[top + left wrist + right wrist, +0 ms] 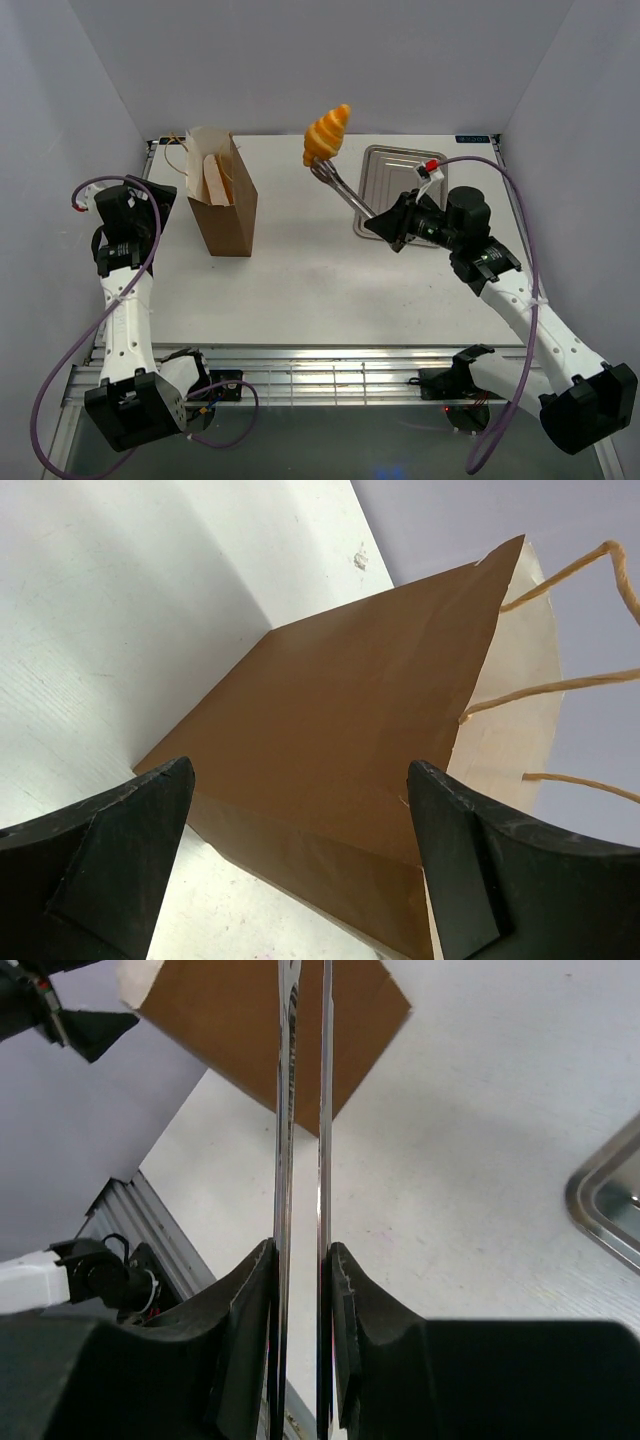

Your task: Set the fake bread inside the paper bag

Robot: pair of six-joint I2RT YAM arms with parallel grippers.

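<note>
The brown paper bag stands upright at the back left of the table, with a pale loaf poking up inside it. My right gripper is shut on the silver tongs, which pinch the ridged orange croissant and hold it high above the table, right of the bag. In the right wrist view the tongs' two arms run up from between my fingers toward the bag. My left gripper is open and empty, just left of the bag.
A flat steel tray lies at the back right, under and behind the tongs; its corner shows in the right wrist view. The bag's string handles hang at its open top. White walls close in the table.
</note>
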